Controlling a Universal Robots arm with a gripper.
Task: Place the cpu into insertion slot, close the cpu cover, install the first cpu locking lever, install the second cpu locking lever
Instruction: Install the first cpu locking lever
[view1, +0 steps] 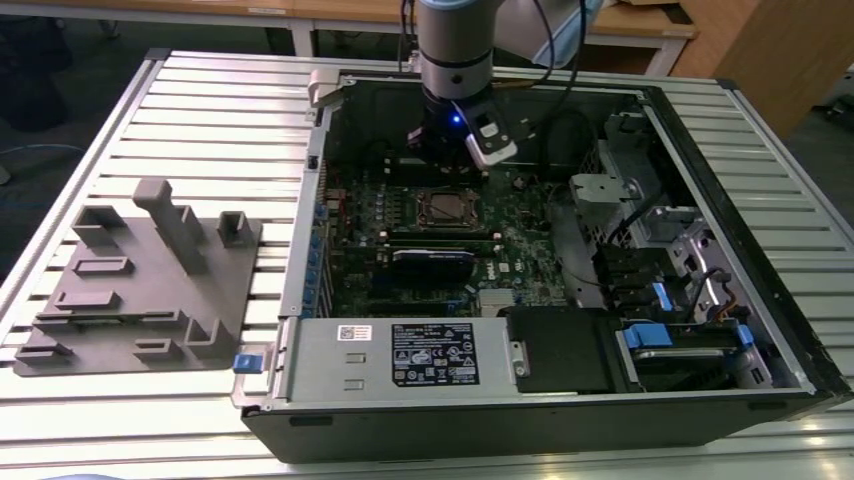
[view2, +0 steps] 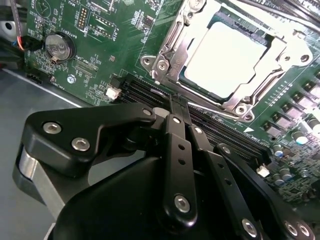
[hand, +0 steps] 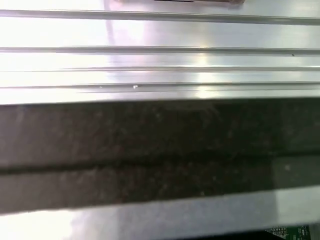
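The cpu (view2: 231, 59) is seen seated under the cpu cover (view2: 175, 42); just beside, the gripper (view2: 177, 101) is held closed, apparently empty.

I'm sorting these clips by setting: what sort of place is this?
Probably a robotics lab or test workshop: an open desktop computer case lies on a slotted aluminium table, a grey parts fixture sits beside it, and wooden desks stand behind.
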